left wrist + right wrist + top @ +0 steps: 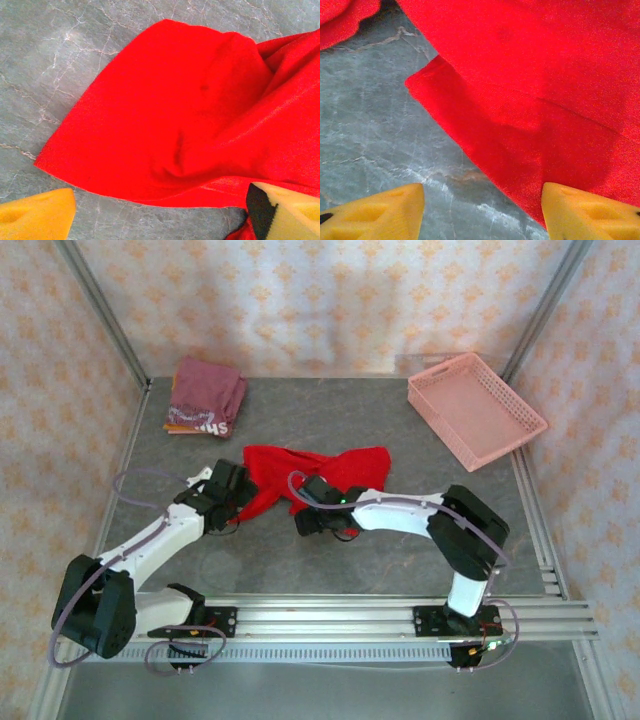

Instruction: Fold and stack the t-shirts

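Cameras: one overhead, two wrist.
Top camera looks down from above the near edge over the whole grey stone-patterned table point(400, 570); both wrist cameras face down, very close, sharing the crumpled bright red cloth t-shirt point(350, 462) at centre.

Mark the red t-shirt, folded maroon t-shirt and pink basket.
red t-shirt point(322, 468), top external, cloth's middle
folded maroon t-shirt point(207, 388), top external, upper face
pink basket point(436, 428), top external, left rim

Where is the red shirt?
Top view: the red shirt lies crumpled at the table's middle, left gripper at its left edge, right gripper at its near edge.
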Available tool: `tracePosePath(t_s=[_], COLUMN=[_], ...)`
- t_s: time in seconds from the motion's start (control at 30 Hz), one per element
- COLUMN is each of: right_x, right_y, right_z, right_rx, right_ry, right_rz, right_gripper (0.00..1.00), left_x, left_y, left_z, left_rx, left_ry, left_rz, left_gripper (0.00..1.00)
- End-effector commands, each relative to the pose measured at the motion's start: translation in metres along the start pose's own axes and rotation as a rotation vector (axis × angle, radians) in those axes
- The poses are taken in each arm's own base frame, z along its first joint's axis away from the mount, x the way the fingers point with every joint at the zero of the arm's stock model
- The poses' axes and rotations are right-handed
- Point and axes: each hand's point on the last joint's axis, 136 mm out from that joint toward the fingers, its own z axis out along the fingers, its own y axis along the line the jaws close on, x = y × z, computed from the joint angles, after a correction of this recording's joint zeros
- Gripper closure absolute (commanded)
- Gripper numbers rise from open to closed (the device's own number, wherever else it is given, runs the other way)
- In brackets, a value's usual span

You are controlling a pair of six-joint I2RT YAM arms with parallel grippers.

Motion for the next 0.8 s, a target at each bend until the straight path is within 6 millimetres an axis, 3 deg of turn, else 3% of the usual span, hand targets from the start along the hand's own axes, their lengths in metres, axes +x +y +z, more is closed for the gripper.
tracePosePath(t_s=[0.0, 0.2, 0.23, 0.3, 0.37, 0.53, 0.6, 0.77], right_x=[-0.002, 0.003, 0.003, 0.000, -0.006, -0.025, -0.031, -0.032], right_y=[-0.009, -0.020, -0.020, -0.019, -0.018, -0.021, -0.024, -0.054], right_z=[0.008, 0.017, 0.016, 0.010, 0.001, -0.032, -0.045, -0.062], right_rx=[0.066, 0.133, 0.134, 0.118, 0.098, 0.022, -0.043, -0.078], right_ry=[0.014, 0.048, 0.049, 0.028, -0.019, -0.196, -0.265, -0.343], right_rz=[-0.008, -0.057, -0.060, -0.068, -0.075, -0.072, -0.044, 0.016], right_gripper=[0.45, 0.59, 0.65, 0.88, 1.00, 1.00, 1.00, 1.00], left_x=[-0.010, -0.011, -0.011, -0.011, -0.012, -0.013, -0.006, 0.017], left_y=[0.004, 0.000, -0.002, -0.006, -0.011, -0.040, -0.058, -0.102], left_z=[-0.009, -0.009, -0.008, -0.008, -0.009, -0.022, -0.026, -0.021], left_rx=[-0.021, -0.017, -0.016, -0.011, -0.017, -0.031, -0.022, 0.001], left_ry=[-0.048, -0.045, -0.042, -0.037, -0.038, -0.084, -0.093, -0.051], left_rz=[0.009, 0.023, 0.025, 0.041, 0.078, 0.280, 0.376, 0.538], left_gripper=[0.11, 0.11, 0.11, 0.11, 0.11, 0.11, 0.19, 0.25])
